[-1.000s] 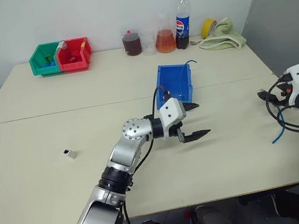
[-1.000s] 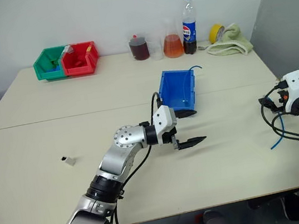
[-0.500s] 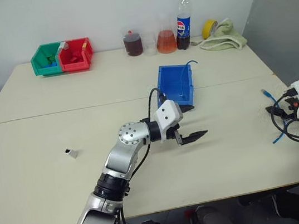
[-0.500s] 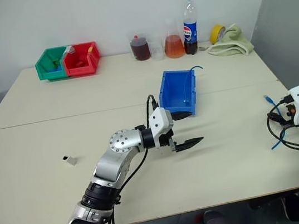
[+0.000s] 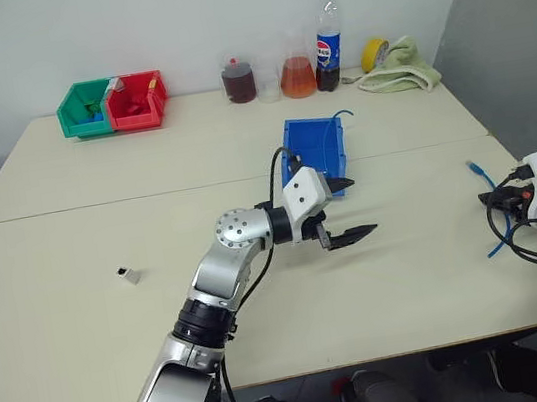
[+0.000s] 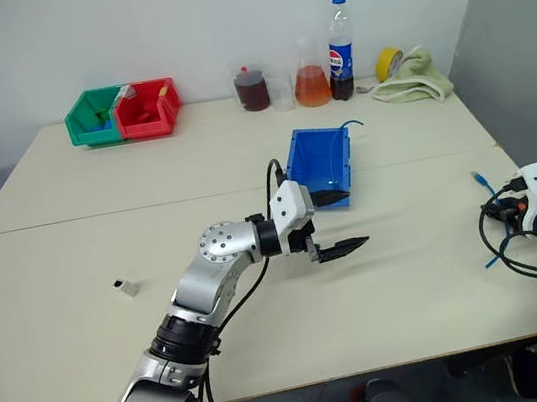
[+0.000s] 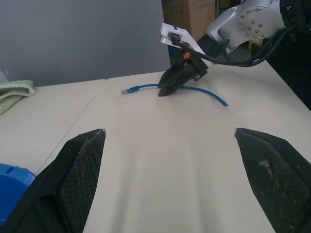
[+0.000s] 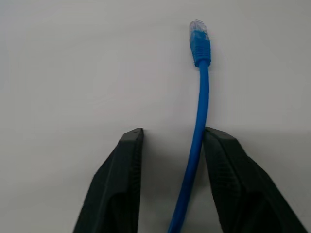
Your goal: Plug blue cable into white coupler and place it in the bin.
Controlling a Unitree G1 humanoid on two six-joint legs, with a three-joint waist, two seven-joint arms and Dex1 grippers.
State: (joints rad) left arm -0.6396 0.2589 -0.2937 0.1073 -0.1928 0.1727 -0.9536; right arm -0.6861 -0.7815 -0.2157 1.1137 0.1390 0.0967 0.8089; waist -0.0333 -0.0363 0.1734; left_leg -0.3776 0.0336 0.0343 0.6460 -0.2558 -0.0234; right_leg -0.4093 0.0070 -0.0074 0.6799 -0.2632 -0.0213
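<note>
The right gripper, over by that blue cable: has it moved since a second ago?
Yes. The right gripper has come down toward the table's near edge, and now straddles the blue cable.

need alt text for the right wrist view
A thin light-blue network cable with a clear plug at its tip runs between the right gripper's two black jaws, lying against one of them, over a plain beige tabletop.

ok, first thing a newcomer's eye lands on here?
Probably the left hand hanging open over mid-table, just in front of the bright blue bin. Next, the right hand at the table's right edge, fingers down astride the blue cable. The tiny white coupler lies alone far left.
</note>
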